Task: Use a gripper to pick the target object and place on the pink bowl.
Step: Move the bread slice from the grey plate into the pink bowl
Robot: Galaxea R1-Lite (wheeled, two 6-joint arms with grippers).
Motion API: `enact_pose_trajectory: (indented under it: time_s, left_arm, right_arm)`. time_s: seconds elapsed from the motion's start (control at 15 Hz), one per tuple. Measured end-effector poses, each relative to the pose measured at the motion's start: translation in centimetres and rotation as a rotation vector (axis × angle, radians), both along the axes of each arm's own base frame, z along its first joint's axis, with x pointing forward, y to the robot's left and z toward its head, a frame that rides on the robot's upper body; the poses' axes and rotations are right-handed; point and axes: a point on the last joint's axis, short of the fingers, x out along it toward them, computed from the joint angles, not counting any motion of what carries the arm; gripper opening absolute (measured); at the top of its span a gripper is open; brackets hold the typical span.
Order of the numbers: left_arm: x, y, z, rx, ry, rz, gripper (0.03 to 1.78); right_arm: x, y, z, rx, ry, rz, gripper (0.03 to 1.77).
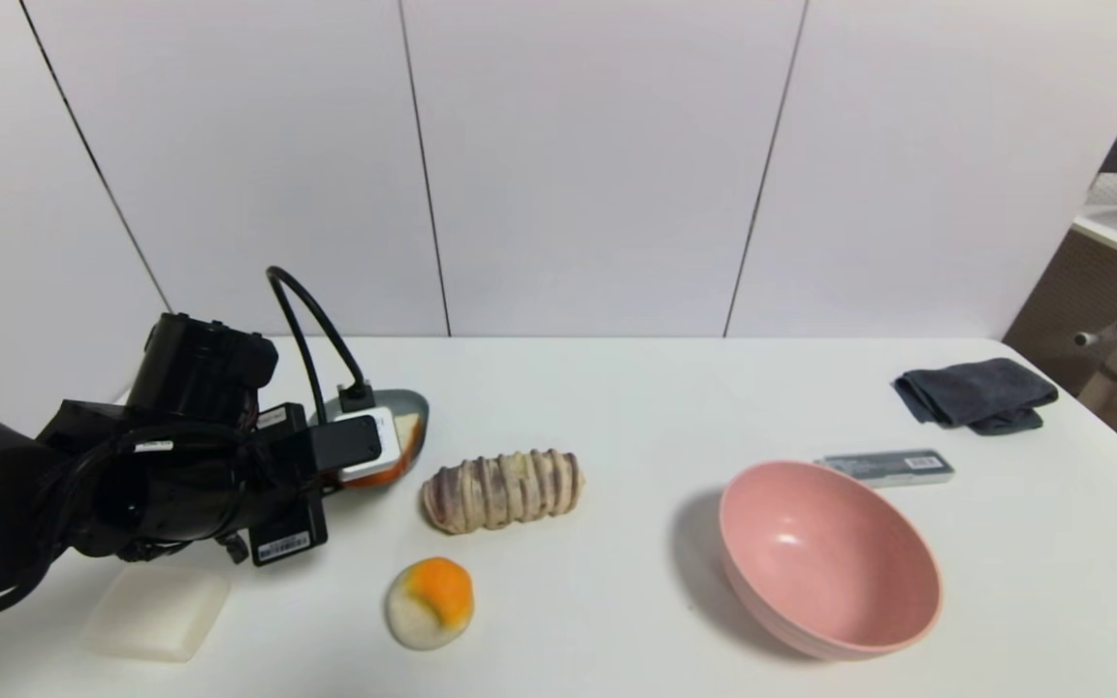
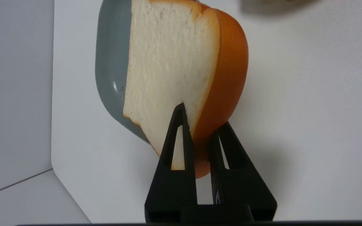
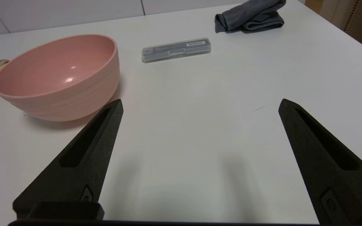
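A white table [image 1: 636, 407] stood before plain white wall panels, and its far edge ran across the middle of the head view; its right edge slanted down the right side of that frame. The toast slice [image 2: 171, 72] was thick, with a creamy white face full of tiny holes and a smooth orange-brown crust; the left gripper [image 2: 200, 125] had its two black fingers closed on the slice's lower corner, one on the white face and one on the crust; the slice looked lifted on its edge over a grey plate [image 2: 110, 72]. In the head view the slice [image 1: 410, 431] peeped out past the arm at the left of the frame, with the plate [image 1: 413, 402] behind it. The pink bowl [image 1: 830, 557] sat at the lower right of the head view, well apart from the toast; it was round, smooth and held nothing. Between them lay a ridged bread roll [image 1: 503, 490] and, nearer the front, an orange-and-white ball [image 1: 430, 601]; a white block [image 1: 156, 611] lay at the lower left. Bare table stretched between the roll and the bowl. Behind the bowl lay a clear case [image 1: 888, 466] and a folded grey cloth [image 1: 975, 393]. The right gripper [image 3: 200, 105] hung over bare table beside the bowl [image 3: 58, 78], its fingers spread wide and holding nothing.
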Motion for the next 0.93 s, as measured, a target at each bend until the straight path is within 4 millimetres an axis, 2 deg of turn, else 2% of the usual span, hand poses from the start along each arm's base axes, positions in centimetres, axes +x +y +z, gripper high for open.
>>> enact_pose_trajectory:
  time_s: [0.2, 0.6, 0.93]
  left_arm:
    - [0.1, 0.1, 0.7, -0.009, -0.025, 0.004, 0.2]
    - [0.1, 1.2, 3.4, -0.038, -0.127, 0.041, 0.2]
    - [-1.7, 1.9, 7.2, -0.086, -0.254, 0.045, 0.2]
  right_arm:
    - [0.0, 0.0, 0.0, 0.0, 0.0, 0.0, 1.71]
    - [0.0, 0.0, 0.0, 0.0, 0.0, 0.0, 1.71]
    - [0.0, 0.0, 0.0, 0.0, 0.0, 0.0, 1.71]
